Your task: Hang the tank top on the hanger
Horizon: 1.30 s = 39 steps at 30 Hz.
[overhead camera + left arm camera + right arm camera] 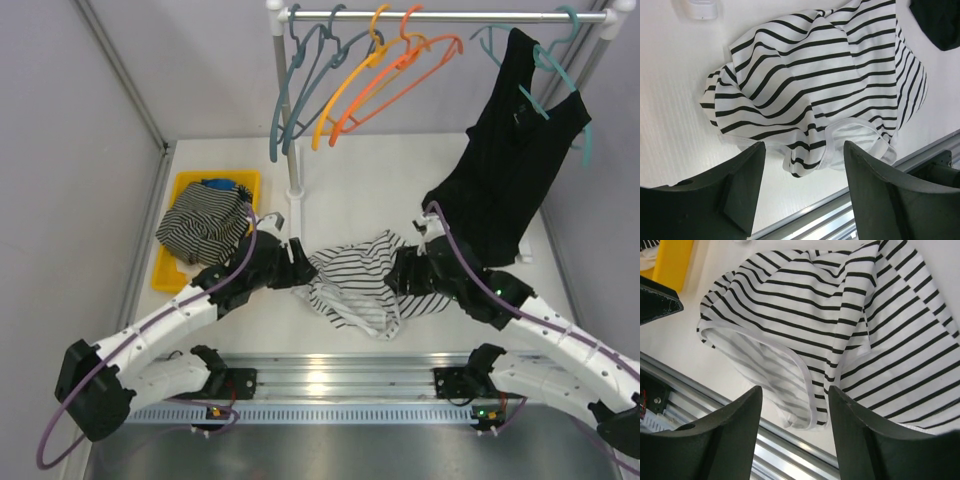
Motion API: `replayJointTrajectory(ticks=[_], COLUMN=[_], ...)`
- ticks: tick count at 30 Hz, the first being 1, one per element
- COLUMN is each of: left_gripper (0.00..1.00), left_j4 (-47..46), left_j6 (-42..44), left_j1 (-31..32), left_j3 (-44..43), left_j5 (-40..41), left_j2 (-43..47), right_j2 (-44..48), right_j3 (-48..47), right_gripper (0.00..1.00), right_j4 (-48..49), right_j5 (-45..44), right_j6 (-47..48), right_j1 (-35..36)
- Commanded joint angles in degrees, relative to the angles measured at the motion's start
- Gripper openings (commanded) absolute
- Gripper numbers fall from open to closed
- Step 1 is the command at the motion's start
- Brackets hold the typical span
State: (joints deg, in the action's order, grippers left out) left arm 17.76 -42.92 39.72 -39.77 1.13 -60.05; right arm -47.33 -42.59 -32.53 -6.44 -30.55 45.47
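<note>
The white tank top (358, 282) with thin black stripes lies crumpled on the table between my two arms. It fills the left wrist view (815, 80) and the right wrist view (840, 325). The red-orange hanger (400, 70) hangs on the rail at the back. My left gripper (300, 268) is open and empty at the top's left edge, its jaws apart over a white-edged strap (850, 145). My right gripper (400, 275) is open and empty above the middle of the top, jaws apart over a white-edged hem (805, 375).
A yellow bin (205, 230) at the left holds a darker, densely striped garment (203, 226). A black sleeveless top (510, 160) hangs on a teal hanger at the right. Teal hangers (300, 80) and a yellow-amber hanger (350, 85) hang on the rail (440, 15). A metal track (340, 375) runs along the near edge.
</note>
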Motion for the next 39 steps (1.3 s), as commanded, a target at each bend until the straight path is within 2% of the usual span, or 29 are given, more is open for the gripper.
replayJointTrajectory(ticks=[1, 6, 8, 9, 11, 14, 17, 20, 25, 29, 39], left_gripper=[0.69, 0.69, 0.69, 0.69, 0.69, 0.68, 0.68, 0.68, 0.68, 0.68, 0.68], left_j4=[3.86, 5.09, 5.09, 5.18, 5.27, 4.83, 4.3, 4.3, 4.74, 5.0, 5.35], left_j6=[1.78, 1.78, 1.96, 2.05, 2.13, 2.05, 1.87, 2.13, 2.4, 2.4, 2.14], left_j1=[-0.26, -0.26, -0.26, -0.26, -0.26, -0.26, -0.35, -0.35, -0.35, -0.35, -0.35], left_j3=[-2.77, -3.56, -3.82, -4.17, -4.35, -4.44, -4.27, -4.18, -3.91, -3.3, -2.59], left_j5=[-0.86, -2.88, -2.97, -3.06, -3.41, -3.94, -4.2, -4.29, -4.03, -3.85, -3.67], left_j2=[3.44, 5.56, 5.65, 5.65, 5.65, 5.47, 5.56, 5.73, 6.7, 7.76, 8.28], right_j2=[0.66, -4.6, -10.29, -12.33, -18.72, -28.12, -35.09, -39.67, -46.52, -48.47, -53.22], right_j3=[-7.67, -24.97, -32.43, -39.95, -50.07, -63.78, -72.07, -76.31, -83.08, -83.27, -86.79], right_gripper=[0.57, 0.64, 0.66, 0.68, 0.73, 0.73, 0.75, 0.77, 0.77, 0.77, 0.77], right_j4=[-4.97, -7.72, -9.12, -9.04, -7.9, -8.07, -5.09, 0.0, 2.38, 4.67, 0.55], right_j5=[-4.54, -14.47, -16.49, -17.98, -18.35, -16.33, -16.24, -16.33, -16.76, -17.21, -18.61], right_j6=[0.4, 4.26, 6.97, 7.86, 10.32, 11.38, 11.91, 12.0, 11.56, 11.39, 10.42], right_j1=[-0.65, -1.0, -1.87, -2.23, -4.5, -8.28, -10.05, -11.02, -11.2, -11.28, -11.2])
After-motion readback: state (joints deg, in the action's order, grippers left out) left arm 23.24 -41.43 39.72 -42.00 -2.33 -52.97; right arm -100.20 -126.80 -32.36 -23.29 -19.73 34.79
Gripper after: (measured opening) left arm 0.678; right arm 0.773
